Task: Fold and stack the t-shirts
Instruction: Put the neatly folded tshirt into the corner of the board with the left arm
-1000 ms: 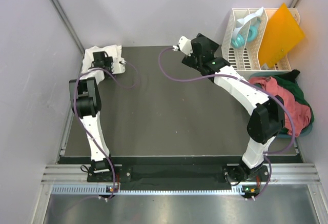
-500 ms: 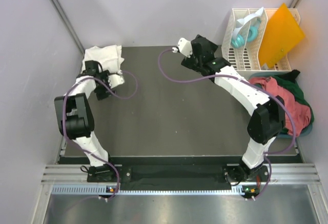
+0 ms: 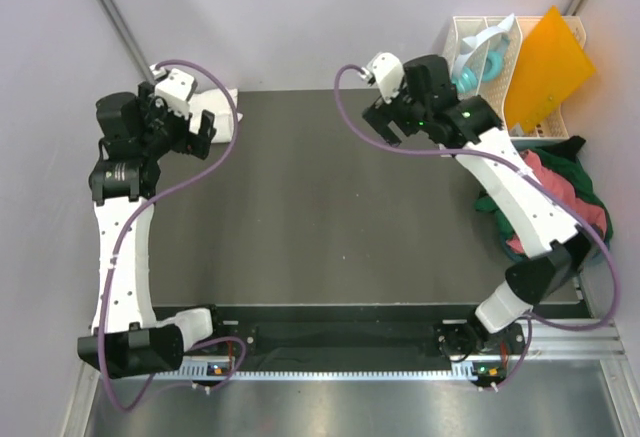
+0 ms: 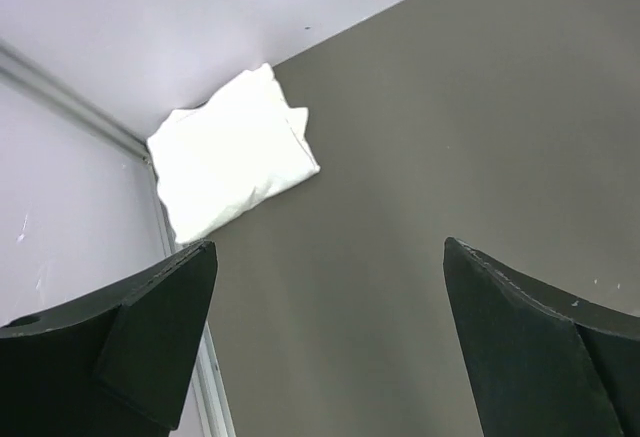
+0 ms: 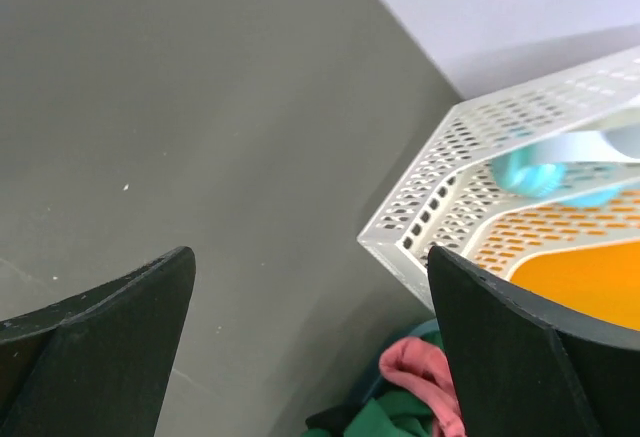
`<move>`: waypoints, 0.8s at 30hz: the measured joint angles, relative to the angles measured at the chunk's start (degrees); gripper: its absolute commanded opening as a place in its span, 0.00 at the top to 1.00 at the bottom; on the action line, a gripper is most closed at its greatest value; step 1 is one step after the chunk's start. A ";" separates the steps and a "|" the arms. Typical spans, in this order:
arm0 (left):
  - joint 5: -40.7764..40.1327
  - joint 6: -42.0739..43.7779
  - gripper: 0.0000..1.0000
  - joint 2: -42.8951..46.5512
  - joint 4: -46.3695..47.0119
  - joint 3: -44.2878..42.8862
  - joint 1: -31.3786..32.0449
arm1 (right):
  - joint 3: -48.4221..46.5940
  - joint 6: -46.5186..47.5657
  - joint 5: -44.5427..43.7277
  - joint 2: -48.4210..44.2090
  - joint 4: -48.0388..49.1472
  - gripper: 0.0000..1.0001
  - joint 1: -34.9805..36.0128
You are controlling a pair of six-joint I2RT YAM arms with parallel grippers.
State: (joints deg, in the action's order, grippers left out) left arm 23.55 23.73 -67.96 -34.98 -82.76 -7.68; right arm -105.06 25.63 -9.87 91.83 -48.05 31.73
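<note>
One white t-shirt point(image 4: 232, 152), folded, shows whole only from the left wrist.

Dark table point(image 3: 340, 207): folded white t-shirt point(image 4: 232, 152), slatted rack point(image 5: 450, 192)

White t-shirt point(image 4: 232, 167), orange sheet point(image 3: 548, 62)

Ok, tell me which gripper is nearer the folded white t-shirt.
Left. The left gripper hovers open high above the table, on the same side as the white t-shirt in the far left corner; the right gripper is across the table, open, beside the white rack.
</note>
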 measured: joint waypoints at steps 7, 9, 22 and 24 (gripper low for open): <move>-4.63 -4.63 0.01 0.28 0.24 3.28 0.00 | 0.09 -0.17 -0.61 -7.26 0.13 0.00 -1.53; -5.14 -5.03 0.01 -0.04 0.09 4.15 -0.02 | 0.50 0.37 -0.70 -7.52 0.33 0.00 -2.14; -3.74 -3.37 0.01 0.09 0.09 5.01 -0.02 | 2.91 3.15 -0.52 -7.56 5.46 0.00 -7.54; -3.78 -2.99 0.01 0.09 0.11 5.01 -0.02 | 3.69 3.32 -0.52 -7.69 6.40 0.00 -7.54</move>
State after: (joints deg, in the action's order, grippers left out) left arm 19.77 20.73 -67.88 -34.87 -77.76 -7.70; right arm -101.36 28.95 -10.39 84.14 -41.65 24.18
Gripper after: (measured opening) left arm 0.990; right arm 0.996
